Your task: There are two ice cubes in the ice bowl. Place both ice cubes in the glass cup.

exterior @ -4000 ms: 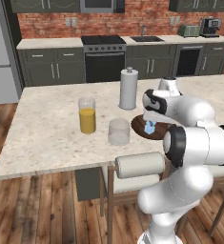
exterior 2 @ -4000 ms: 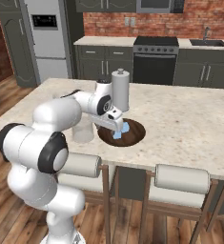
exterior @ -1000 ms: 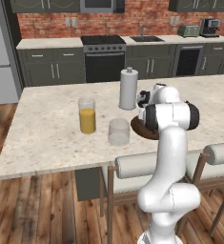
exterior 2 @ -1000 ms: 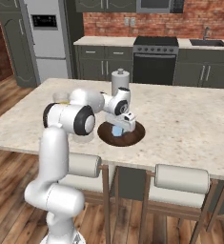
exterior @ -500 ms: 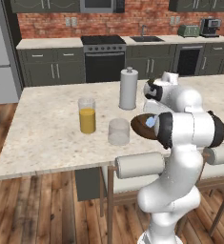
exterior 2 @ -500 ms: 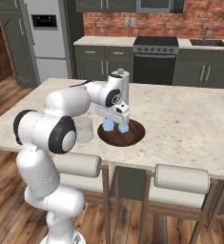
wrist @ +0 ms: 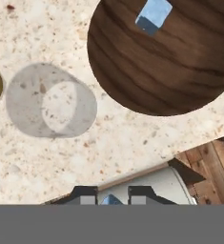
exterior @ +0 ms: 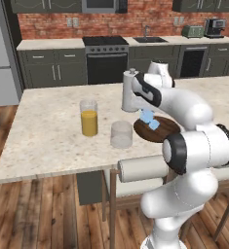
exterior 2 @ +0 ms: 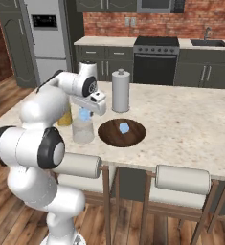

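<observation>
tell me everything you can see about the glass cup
The glass cup is a short, wide tumbler of clear, colourless glass, upright on the speckled stone counter, with no ice in it. It stands apart between the dark wooden ice bowl and a taller glass of orange juice.

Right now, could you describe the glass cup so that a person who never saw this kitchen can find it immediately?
Look at the marble island counter in front of the stove. Near its front edge, just beside the dark wooden ice bowl, stands the glass cup. It is short, wide, clear and empty, unlike the taller glass of orange juice and the tall white canister behind.
</observation>
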{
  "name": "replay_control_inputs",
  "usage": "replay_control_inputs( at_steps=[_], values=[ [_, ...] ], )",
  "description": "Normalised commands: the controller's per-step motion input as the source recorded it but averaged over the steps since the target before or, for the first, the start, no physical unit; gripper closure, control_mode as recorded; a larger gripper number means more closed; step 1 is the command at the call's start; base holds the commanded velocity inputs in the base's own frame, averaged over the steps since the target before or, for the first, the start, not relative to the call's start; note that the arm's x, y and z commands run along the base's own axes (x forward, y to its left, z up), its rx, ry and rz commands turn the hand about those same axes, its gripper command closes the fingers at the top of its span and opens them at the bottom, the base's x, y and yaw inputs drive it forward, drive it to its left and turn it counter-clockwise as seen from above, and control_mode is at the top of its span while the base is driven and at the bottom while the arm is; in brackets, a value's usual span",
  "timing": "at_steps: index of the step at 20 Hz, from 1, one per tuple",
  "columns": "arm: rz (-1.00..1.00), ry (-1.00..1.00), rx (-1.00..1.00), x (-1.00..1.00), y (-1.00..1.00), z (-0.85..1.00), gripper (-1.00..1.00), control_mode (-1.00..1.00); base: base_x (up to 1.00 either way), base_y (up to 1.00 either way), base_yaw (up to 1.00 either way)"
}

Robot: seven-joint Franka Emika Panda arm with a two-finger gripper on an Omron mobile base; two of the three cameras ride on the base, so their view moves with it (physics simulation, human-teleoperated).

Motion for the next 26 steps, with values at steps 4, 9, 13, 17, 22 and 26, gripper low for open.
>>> replay_control_inputs(
  at_steps=[4,9,13,17,22,26],
  values=[
    [-0.04,0.00,0.00,0.34,0.87,0.11,1.00,-1.00,0.00,0.00,0.00],
    [0.00,0.01,0.00,0.44,0.48,0.00,1.00,-1.00,0.00,0.00,0.00],
    [0.00,0.02,0.00,0.14,0.10,0.00,1.00,-1.00,0.00,0.00,0.00],
    [0.00,0.00,0.00,0.25,0.00,-0.11,1.00,-1.00,0.00,0.00,0.00],
    [0.00,0.02,0.00,0.32,0.00,-0.24,1.00,-1.00,0.00,0.00,0.00],
    [0.00,0.05,-0.01,0.35,0.00,-0.31,1.00,-1.00,0.00,0.00,0.00]
  ],
)
